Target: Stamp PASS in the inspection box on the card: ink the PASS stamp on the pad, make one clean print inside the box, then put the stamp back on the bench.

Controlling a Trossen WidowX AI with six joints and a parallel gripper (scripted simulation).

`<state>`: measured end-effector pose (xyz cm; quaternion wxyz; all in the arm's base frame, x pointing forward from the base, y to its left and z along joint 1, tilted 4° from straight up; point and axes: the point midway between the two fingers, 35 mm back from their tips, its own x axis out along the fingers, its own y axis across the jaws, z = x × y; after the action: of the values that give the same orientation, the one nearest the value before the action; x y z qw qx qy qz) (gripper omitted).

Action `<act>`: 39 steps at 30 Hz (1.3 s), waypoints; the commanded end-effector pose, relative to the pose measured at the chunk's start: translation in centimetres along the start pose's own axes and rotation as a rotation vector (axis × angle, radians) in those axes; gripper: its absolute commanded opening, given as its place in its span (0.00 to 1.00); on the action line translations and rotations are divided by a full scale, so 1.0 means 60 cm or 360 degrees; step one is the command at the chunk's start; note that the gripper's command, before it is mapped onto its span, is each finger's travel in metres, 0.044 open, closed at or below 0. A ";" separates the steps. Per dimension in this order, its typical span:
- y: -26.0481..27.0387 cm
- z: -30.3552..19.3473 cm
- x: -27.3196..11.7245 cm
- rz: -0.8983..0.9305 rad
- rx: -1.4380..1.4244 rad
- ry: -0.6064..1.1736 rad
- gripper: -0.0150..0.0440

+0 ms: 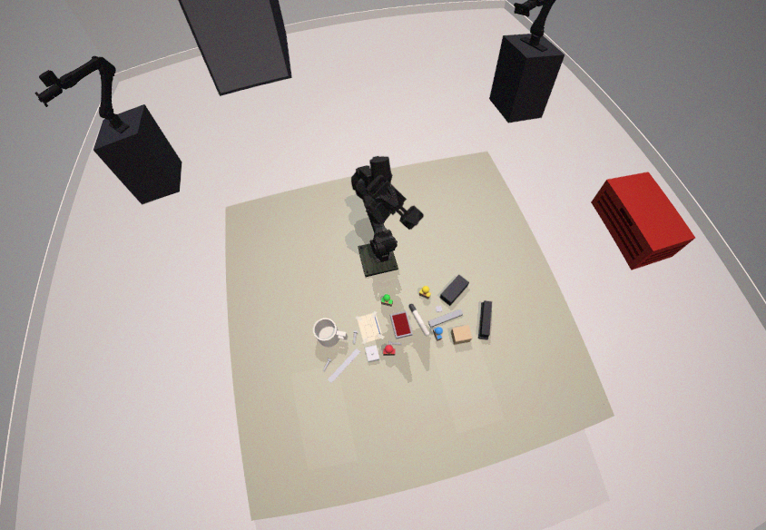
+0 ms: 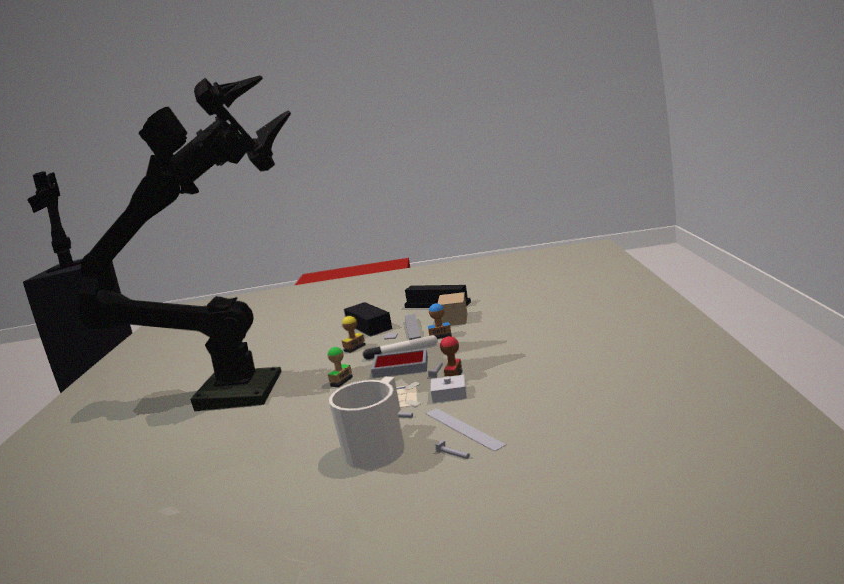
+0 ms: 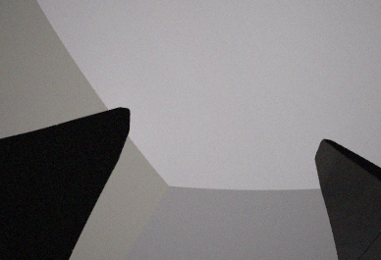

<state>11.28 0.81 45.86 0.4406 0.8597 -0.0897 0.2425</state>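
Observation:
My gripper (image 2: 275,95) (image 3: 229,135) is open and empty, raised high above the bench, its fingers pointing up and away from the objects. Four knob-handled stamps stand upright: green (image 1: 387,299) (image 2: 335,354), yellow (image 1: 425,290) (image 2: 348,322), blue (image 1: 438,331) (image 2: 436,311) and red (image 1: 388,349) (image 2: 449,346). Their wording is too small to tell which says PASS. The open red ink pad (image 1: 400,324) (image 2: 399,360) lies amid them. The cream card (image 1: 364,334) (image 2: 406,396) lies beside the pad, partly behind the mug in the exterior view. Its printed lines are faint, and I cannot tell whether it bears a print.
A white mug (image 1: 324,331) (image 2: 368,426) stands beside the card. A white block (image 1: 372,353) (image 2: 448,390) is near the red stamp. A marker (image 1: 420,319) (image 2: 402,347) lies beside the pad. A tan block (image 1: 461,334) (image 2: 452,311), two black boxes, flat strips and small bolts lie around.

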 end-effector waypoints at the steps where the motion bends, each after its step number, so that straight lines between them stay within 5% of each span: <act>1: -0.003 0.003 0.002 -0.0013 -0.0022 -0.0012 0.89; 7: -0.106 0.094 0.054 -0.0517 -0.0698 -0.0292 0.62; 19: -0.280 0.268 0.032 -0.1771 -0.1729 -0.0223 0.61; 32: -0.383 0.373 -0.098 -0.2970 -0.2064 0.0819 0.61; 36: -0.398 0.386 -0.149 -0.3210 -0.1958 0.1368 0.61; 39: -0.400 0.388 -0.161 -0.3246 -0.1916 0.1508 0.61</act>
<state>23.23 -3.58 17.38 0.8379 0.1979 0.4887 -0.1411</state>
